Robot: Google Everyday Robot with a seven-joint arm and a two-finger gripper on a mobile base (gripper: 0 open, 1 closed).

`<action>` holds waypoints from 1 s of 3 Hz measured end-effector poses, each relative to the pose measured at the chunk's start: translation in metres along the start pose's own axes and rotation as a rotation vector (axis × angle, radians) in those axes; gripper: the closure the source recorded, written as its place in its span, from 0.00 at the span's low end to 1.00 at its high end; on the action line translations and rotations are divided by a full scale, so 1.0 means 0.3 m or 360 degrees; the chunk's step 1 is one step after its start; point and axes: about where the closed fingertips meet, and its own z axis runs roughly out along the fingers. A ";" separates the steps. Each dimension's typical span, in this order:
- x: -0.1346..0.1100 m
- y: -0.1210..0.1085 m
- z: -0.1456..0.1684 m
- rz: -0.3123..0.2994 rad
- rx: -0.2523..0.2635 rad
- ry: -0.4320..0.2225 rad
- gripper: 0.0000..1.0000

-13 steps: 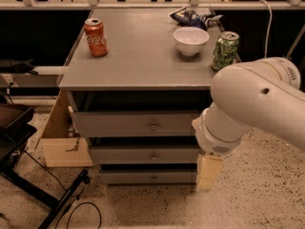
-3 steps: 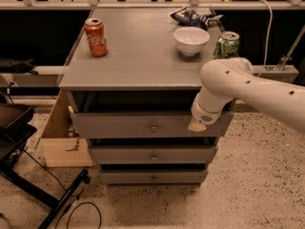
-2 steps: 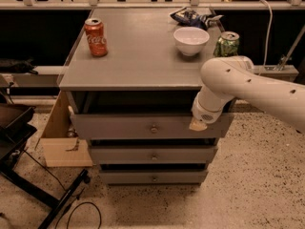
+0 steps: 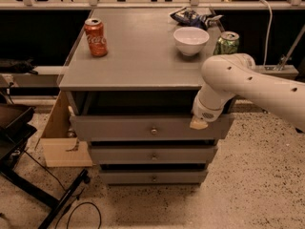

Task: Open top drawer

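- The top drawer (image 4: 119, 128) sits right under the cabinet (image 4: 143, 56) top. Its front stands slightly proud of the two fronts below, and its knob (image 4: 153, 130) is free.
- The gripper (image 4: 198, 124) rests at the front's upper right edge, apparently hooked over it. Whether it is apart or together cannot be told.
- The step looks like the start of the pull. The next move calls for a straight draw outward.
- The drawer's inside is dark, and the arm (image 4: 257, 87) runs off the right edge.

Single white perforated tubular robot arm (image 4: 267, 88) extended in from the right edge, bent downward at a rounded elbow, short wrist segment directed down and leftward, beige-tipped gripper (image 4: 198, 123) carried at its lower end, right of centre.
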 end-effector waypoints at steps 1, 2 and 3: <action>-0.003 -0.006 -0.015 0.0000 0.0000 0.0000 1.00; -0.004 -0.014 -0.022 0.0000 0.0000 0.0000 1.00; -0.003 -0.019 -0.037 -0.0001 -0.0005 0.0002 1.00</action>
